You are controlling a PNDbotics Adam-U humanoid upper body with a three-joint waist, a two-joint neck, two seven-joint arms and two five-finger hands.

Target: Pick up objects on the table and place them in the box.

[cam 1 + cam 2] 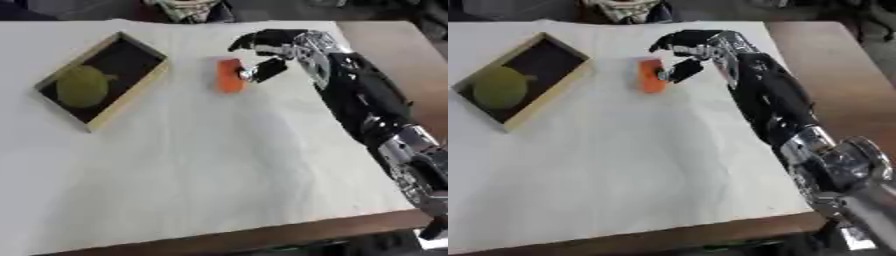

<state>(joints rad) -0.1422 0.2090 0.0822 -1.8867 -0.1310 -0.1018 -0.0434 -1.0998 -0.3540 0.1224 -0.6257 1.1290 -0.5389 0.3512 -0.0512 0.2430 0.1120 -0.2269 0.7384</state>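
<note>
An orange block [229, 75] lies on the white table cover, right of the box. My right hand [278, 47] reaches in from the right and hovers just beside and above the block, fingers spread and slightly curled, thumb close to the block's right edge, holding nothing. The wooden box [140, 89] with a dark inside sits at the far left, tilted, and holds a round green fruit [83, 86]. My left hand shows in no view.
The white cover [192, 165] spans most of the table; bare brown wood [394, 55] shows along the right side and front edge. Something patterned [188, 9] lies at the far edge.
</note>
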